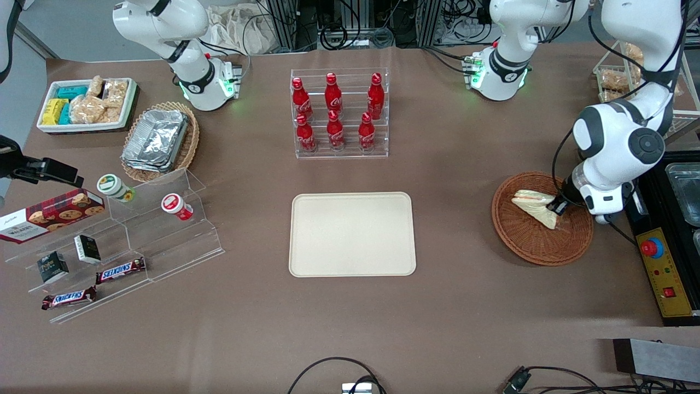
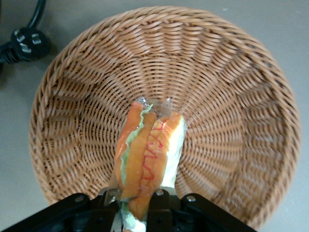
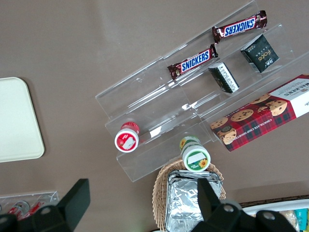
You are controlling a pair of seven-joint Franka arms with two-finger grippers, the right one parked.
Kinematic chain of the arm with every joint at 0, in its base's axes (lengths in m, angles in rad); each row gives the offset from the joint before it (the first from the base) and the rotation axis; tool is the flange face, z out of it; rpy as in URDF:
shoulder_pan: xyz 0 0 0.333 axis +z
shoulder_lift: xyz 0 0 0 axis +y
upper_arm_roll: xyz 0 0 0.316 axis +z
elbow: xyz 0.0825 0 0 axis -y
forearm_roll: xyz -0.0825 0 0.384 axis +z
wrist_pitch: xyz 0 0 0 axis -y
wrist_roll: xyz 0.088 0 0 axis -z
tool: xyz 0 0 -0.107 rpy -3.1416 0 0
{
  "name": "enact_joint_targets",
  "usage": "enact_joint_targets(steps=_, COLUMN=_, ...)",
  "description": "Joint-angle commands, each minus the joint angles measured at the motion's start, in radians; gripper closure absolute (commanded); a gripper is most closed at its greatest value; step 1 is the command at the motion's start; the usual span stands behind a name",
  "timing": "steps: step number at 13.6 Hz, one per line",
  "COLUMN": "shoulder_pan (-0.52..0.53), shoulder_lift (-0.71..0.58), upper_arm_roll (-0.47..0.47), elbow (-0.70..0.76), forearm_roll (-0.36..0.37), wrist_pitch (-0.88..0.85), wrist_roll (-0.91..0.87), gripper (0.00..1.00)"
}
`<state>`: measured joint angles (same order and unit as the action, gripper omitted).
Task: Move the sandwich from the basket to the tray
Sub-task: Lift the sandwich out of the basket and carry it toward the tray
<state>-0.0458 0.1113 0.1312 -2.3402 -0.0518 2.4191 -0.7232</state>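
Reddish-brown wicker marks the basket, which I see toward the working arm's end of the table. The sandwich lies in it, on the part of the weave farther from the front camera. I read the gripper as raised over the basket at the sandwich's end. In the wrist view the fingers sit closed against both sides of the sandwich, with the orange-red and green filling standing edge-up between them. I cannot tell whether the sandwich is lifted clear of the weave or resting on it. A black plug lies on the table just outside the basket rim.

The tray sits at the table's middle, well apart from the basket, nothing on it. Cola bottles stand in a clear rack farther from the front camera than the tray. Toward the parked arm's end I note a tan basket of foil containers and clear steps holding Snickers bars.
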Motion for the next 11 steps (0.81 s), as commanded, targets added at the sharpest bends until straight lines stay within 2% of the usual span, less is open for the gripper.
enact_joint_targets(steps=1, shoulder_pan=-0.002, shoulder_lift=-0.084, upper_arm_roll=-0.010, elbow=0.047, forearm_roll=-0.005, wrist_pitch=-0.144, wrist_roll=0.080, gripper=1.00)
enact_joint_targets(steps=4, shoulder_pan=-0.002, shoulder_lift=-0.107, upper_arm_roll=-0.063, elbow=0.188, forearm_roll=-0.005, wrist_pitch=-0.366, wrist_roll=0.126, gripper=1.00)
enact_joint_targets(steps=6, shoulder_pan=-0.002, shoulder_lift=-0.130, upper_arm_roll=-0.126, elbow=0.245, forearm_roll=-0.008, wrist_pitch=-0.452, wrist_roll=0.110, gripper=1.00)
enact_joint_targets(steps=11, shoulder_pan=-0.002, shoulder_lift=-0.160, upper_arm_roll=-0.278, elbow=0.285, forearm_roll=-0.008, wrist_pitch=-0.466, wrist_roll=0.082, gripper=1.00)
